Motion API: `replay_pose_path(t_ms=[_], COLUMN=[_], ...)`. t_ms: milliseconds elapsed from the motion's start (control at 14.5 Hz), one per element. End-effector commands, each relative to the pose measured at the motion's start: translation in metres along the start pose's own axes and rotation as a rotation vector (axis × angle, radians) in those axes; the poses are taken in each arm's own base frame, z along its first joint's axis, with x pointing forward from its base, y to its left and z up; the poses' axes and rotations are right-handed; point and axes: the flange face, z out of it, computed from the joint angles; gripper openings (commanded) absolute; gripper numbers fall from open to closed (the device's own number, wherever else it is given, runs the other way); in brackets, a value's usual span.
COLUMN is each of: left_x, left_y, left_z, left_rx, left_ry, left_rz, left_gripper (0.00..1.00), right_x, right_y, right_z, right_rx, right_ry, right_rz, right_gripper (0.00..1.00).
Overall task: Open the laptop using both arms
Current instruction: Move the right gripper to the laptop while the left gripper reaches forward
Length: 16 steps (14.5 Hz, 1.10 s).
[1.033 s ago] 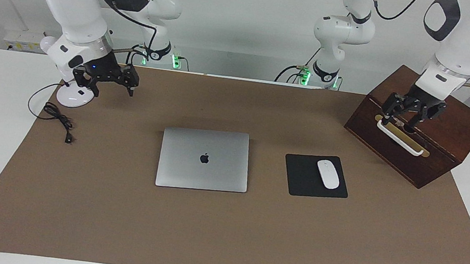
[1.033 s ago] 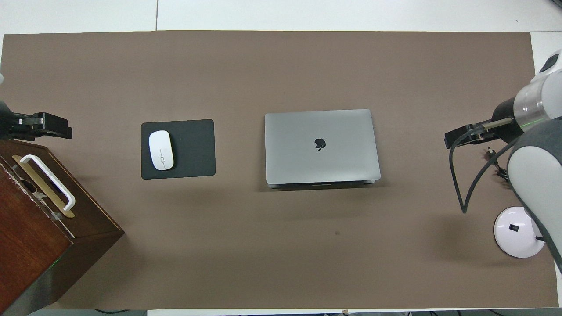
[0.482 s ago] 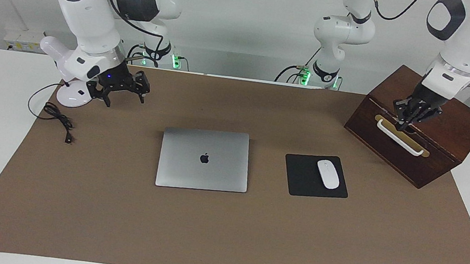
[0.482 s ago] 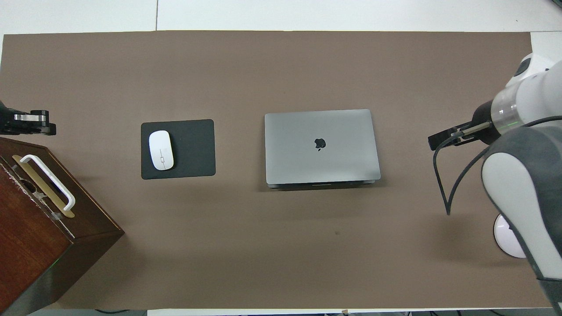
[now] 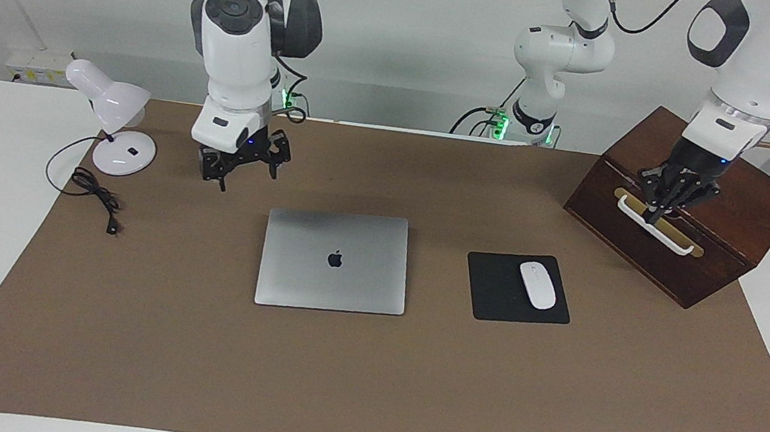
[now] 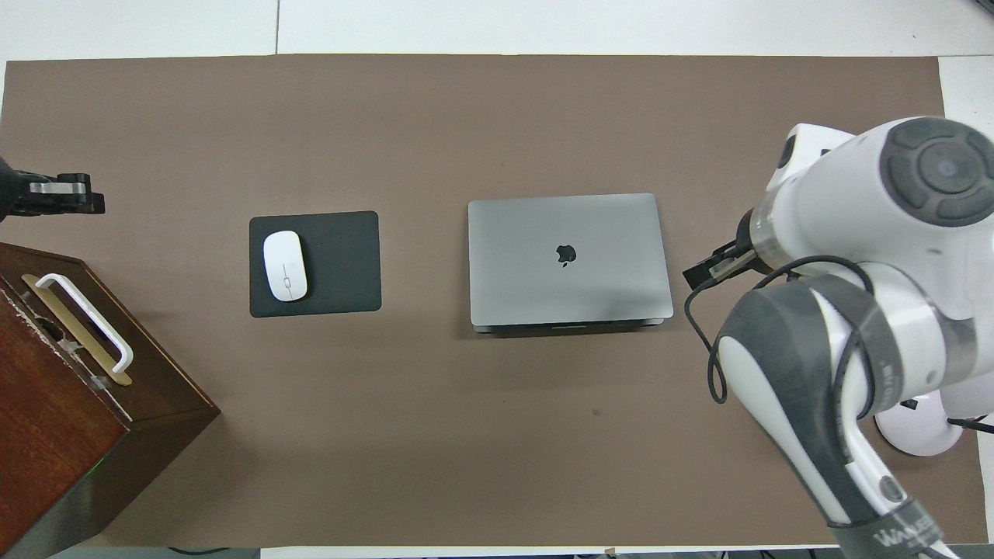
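Observation:
The laptop (image 5: 334, 261) lies shut and flat in the middle of the brown mat, logo up; it also shows in the overhead view (image 6: 567, 260). My right gripper (image 5: 242, 169) is open and empty. It hangs over the mat beside the laptop's corner, toward the right arm's end; only its tip (image 6: 703, 272) shows from overhead, under the arm. My left gripper (image 5: 660, 204) hangs in front of the wooden box, away from the laptop. It shows at the edge of the overhead view (image 6: 58, 194).
A black mouse pad (image 5: 497, 294) with a white mouse (image 5: 537, 284) lies beside the laptop toward the left arm's end. A sloped wooden box (image 5: 743, 211) stands past it. A white desk lamp (image 5: 124, 152) and its loose cable (image 5: 94, 193) sit at the right arm's end.
My right arm has swung from over the lamp toward the laptop, and its gripper now hangs by the laptop's corner. My left gripper turned and shifted slightly in front of the box. The laptop has not moved.

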Motion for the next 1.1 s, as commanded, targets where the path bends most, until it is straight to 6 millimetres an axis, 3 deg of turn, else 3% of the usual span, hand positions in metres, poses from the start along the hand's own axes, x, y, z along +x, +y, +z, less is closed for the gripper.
replay_pose_path(t_ms=[0,138,344,689,895,1033], left_x=[-0.015,-0.028,-0.052,-0.095,-0.112,-0.126], left_y=[0.008,0.020,0.033,0.059,0.078,0.090], left_z=[0.019,0.034,0.064,0.117,0.142,0.163], left_rx=[-0.034,-0.059,-0.099,-0.104,-0.103,-0.098], left_ry=[0.050,0.086,0.151,0.239,0.302,0.362], left_rz=[0.042,0.066,0.054,0.081,0.116,0.139], left_gripper=[0.00,0.00,0.00,0.00,0.00,0.00], right_x=[-0.001,0.005,0.004,-0.006,-0.011,-0.013], right_y=[-0.017,-0.032,-0.072,-0.100,-0.115,-0.127], right_z=[0.015,0.023,0.046,0.073,0.089,0.089], right_rx=[-0.058,-0.130,-0.200,-0.219,-0.225,-0.224], right_ry=[0.012,0.016,-0.004,-0.006,0.012,0.025], right_rz=[-0.102,-0.184,-0.325,-0.387,-0.322,-0.178], right_gripper=[1.00,1.00,1.00,1.00,1.00,1.00])
